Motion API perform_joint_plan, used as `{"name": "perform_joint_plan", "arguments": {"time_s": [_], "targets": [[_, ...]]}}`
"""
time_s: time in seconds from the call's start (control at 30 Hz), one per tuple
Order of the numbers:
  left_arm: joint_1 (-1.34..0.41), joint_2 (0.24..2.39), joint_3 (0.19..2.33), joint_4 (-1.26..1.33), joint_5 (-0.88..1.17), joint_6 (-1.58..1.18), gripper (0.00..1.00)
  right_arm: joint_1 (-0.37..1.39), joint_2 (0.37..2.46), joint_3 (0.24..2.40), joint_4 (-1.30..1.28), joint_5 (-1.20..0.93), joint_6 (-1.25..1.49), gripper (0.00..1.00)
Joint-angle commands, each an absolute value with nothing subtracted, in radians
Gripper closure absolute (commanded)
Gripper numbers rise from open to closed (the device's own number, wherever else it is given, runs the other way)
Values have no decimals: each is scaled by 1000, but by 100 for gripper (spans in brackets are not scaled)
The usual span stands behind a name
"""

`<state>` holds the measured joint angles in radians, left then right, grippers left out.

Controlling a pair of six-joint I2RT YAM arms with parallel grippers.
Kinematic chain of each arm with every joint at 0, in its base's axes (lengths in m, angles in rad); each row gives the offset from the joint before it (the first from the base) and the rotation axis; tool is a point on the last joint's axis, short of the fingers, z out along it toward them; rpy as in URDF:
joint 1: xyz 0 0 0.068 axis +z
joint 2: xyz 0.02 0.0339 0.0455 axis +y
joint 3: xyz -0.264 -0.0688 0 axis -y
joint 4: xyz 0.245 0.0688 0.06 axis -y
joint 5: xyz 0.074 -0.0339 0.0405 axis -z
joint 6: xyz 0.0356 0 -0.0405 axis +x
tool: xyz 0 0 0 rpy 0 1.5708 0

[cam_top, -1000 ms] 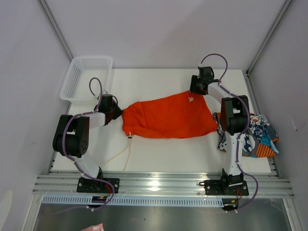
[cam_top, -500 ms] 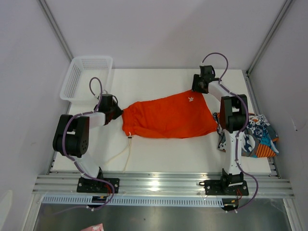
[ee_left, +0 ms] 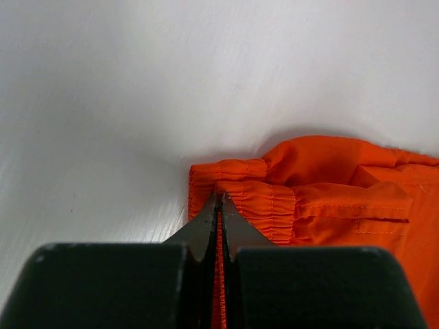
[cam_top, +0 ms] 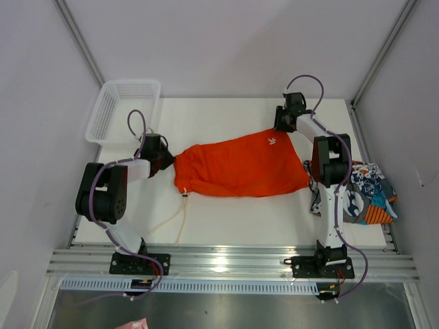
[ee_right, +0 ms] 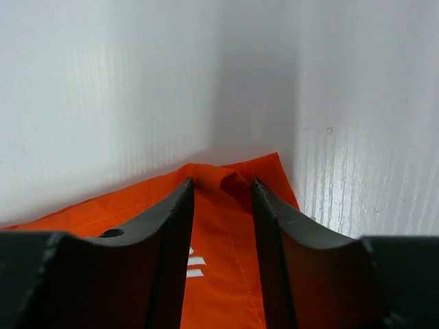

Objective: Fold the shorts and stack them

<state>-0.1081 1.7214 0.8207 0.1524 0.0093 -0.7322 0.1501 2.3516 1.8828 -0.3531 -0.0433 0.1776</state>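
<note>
While the left gripper pinches their waistband, the orange shorts lie spread, right gripper half-open astride a corner.

Orange shorts: matt woven cloth, waist gathered. Table: smooth white, faint grain. Basket: white plastic mesh. Fingers: matt blk.

Left arm and right arm: white links, black joint housings. Purple cables loop behind left end effector and right end effector. Fingers black, tapered.
</note>
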Motion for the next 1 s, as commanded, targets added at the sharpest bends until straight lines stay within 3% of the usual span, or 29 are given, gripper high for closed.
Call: {"name": "perform_joint_plan", "arguments": {"time_s": [0.0,0.13,0.17,0.2,0.47,0.97], "targets": [[-101,1738,844,126,-8,-703,100,147,2368,1936,-383,-80,155,59],[-101,1741,847,123,-8,-703,100,146,2361,1930,-376,-71,156,83],[-101,1743,850,123,-8,-703,100,146,2355,1922,-376,-52,160,97],[-101,1741,848,121,-8,-703,100,146,2344,1916,-367,-40,167,100],[-101,1738,844,115,-17,-712,100,121,2247,1847,-302,69,199,100],[-100,1735,845,106,-29,-724,100,77,2313,1983,-374,66,232,98]]}}
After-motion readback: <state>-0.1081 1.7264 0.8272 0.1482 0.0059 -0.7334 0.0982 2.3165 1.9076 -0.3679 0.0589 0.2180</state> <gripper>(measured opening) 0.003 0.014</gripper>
